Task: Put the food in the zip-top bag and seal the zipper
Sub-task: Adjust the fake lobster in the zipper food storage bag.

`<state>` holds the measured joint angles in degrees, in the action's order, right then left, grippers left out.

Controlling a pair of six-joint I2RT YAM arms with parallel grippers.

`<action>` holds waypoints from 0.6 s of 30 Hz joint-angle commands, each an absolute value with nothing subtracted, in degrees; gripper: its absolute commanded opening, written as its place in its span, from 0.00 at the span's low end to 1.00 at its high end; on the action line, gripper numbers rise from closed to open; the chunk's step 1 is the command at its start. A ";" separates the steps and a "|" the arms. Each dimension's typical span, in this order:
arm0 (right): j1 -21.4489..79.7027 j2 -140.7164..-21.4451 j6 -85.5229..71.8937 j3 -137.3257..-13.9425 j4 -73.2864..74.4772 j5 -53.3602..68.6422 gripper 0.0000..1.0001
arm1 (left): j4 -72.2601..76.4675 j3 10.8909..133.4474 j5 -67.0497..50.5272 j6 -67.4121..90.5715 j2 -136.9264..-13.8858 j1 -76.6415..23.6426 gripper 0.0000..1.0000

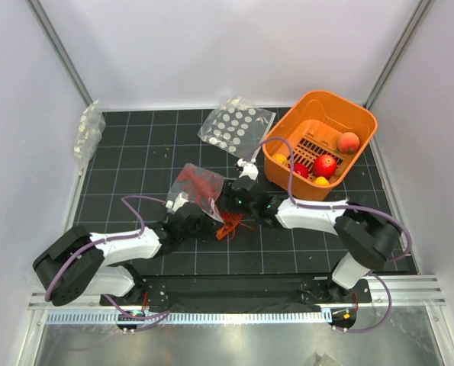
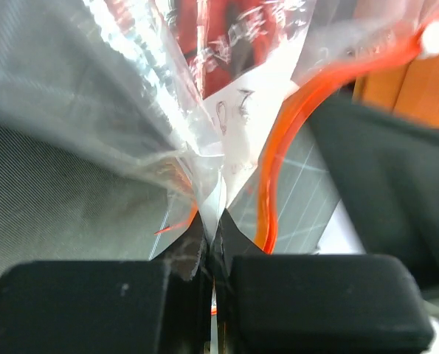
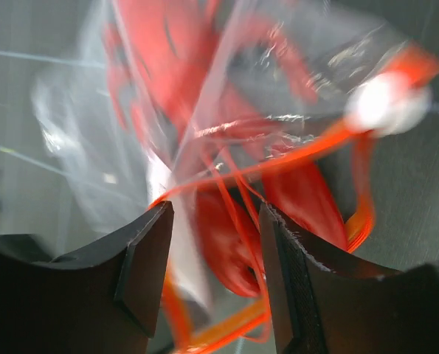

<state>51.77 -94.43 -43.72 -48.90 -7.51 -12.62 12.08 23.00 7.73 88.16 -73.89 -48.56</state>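
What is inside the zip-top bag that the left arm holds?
Through the clear zip-top bag, red parts of the toy lobster show inside, while thin antennae seem to trail out near the mouth. Crumpled plastic and glare hide whether anything else is in there.

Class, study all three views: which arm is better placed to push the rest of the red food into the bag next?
Right, probably. The right fingers stand open astride the red food by the zipper, while the left fingers are shut on the edge of the zip-top bag, holding it.
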 commanded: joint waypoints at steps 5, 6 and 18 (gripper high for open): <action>50.19 -81.75 -37.19 -46.41 -10.56 -9.32 0.56 | 11.87 23.20 4.83 88.59 -72.77 -49.39 0.01; 49.49 -79.74 -36.48 -46.15 -8.37 -9.14 0.56 | 11.34 23.20 4.92 88.51 -72.77 -49.39 0.00; 38.50 -71.64 -32.88 -40.69 -0.36 -0.79 0.45 | -0.41 30.56 3.24 79.48 -70.85 -50.27 0.56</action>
